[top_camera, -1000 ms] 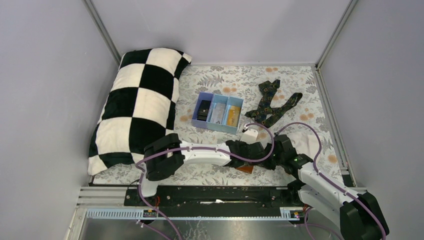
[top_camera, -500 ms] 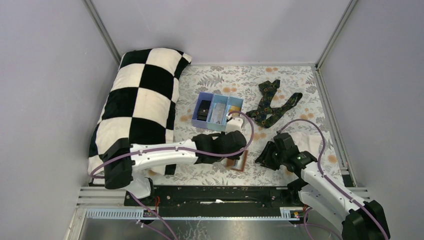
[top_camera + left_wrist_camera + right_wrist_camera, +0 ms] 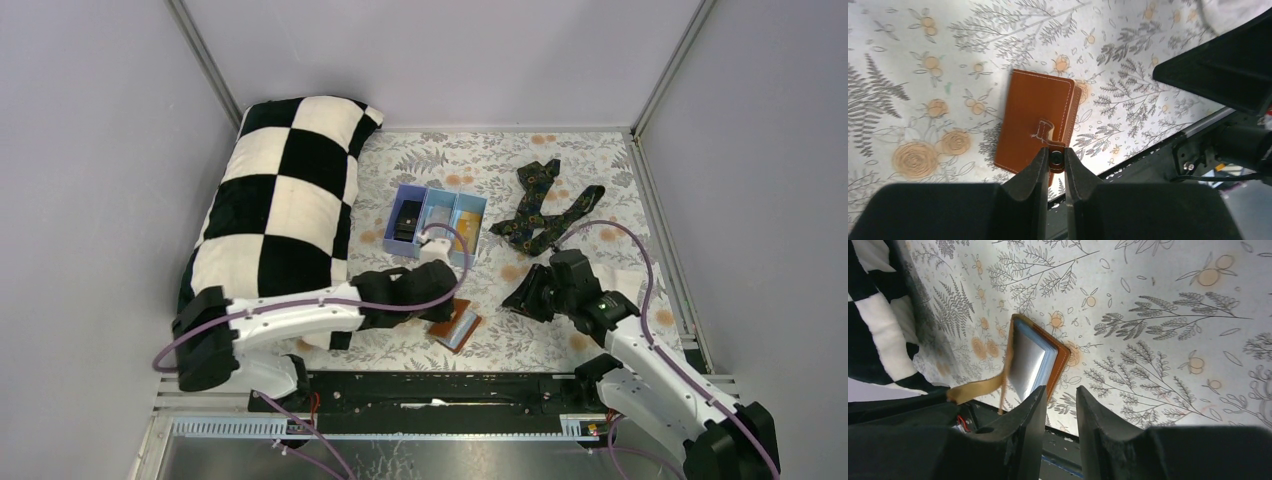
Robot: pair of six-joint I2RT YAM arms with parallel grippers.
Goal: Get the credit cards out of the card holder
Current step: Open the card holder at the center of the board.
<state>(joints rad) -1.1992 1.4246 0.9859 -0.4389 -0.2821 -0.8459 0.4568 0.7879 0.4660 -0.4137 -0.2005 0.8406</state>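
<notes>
Floral cloth (image 3: 600, 160), grey walls (image 3: 450, 60) | left jaws pinch card holder (image 3: 1035, 120) | right jaws parted, empty

R gripper (image 3: 1060, 393) fingers apart, empty; card holder (image 3: 1032, 360) ajar on floral cloth (image 3: 1158, 300).

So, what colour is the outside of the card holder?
The card holder is orange-brown leather with pale stitching, best seen in the left wrist view.
</notes>
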